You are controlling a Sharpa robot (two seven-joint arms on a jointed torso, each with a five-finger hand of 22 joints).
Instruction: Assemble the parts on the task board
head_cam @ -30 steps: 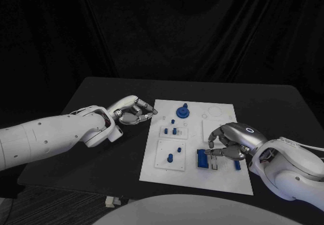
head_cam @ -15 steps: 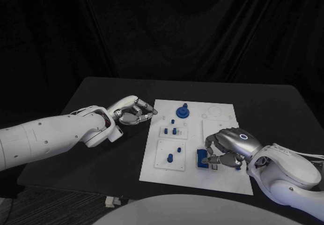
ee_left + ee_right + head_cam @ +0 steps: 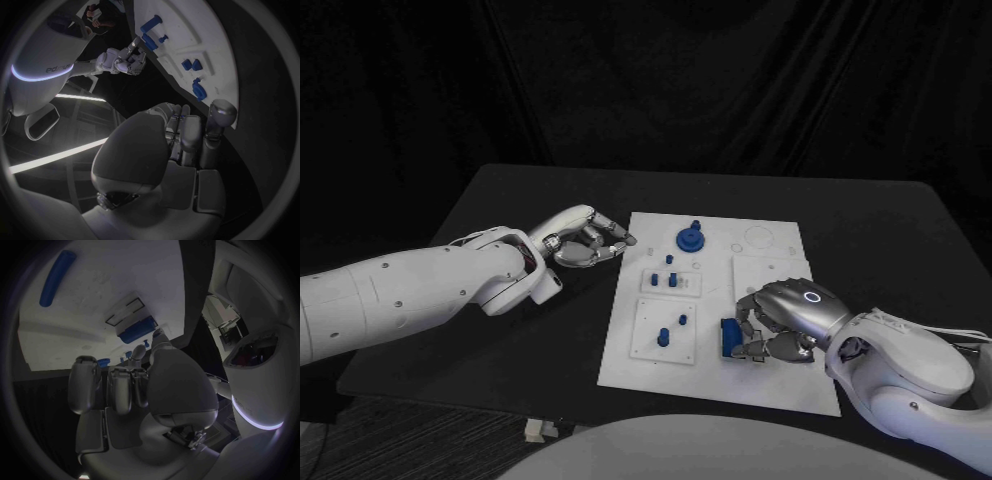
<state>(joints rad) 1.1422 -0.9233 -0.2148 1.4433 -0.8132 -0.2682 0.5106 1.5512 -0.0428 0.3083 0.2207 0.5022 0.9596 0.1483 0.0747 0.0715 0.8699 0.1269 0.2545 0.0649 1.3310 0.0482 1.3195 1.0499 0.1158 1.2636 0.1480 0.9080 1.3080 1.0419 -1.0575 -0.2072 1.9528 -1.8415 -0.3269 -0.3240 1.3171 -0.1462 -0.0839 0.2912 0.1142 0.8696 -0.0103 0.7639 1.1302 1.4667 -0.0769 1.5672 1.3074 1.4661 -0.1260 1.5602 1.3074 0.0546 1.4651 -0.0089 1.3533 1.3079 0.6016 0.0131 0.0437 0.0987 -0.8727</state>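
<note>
- The right hand [image 3: 783, 320] is held well above the near right part of the white task board [image 3: 646, 370], fingers curled down clear of a blue block [image 3: 731, 338]; it does not grip the block.
- The left hand [image 3: 586, 238] is held well above the black counter [image 3: 516, 330] just off the board's far left edge, fingers curled in, holding nothing.
- A round blue part [image 3: 689, 239] stands at the board's far end, with small blue pegs [image 3: 669, 278] mid-board.
</note>
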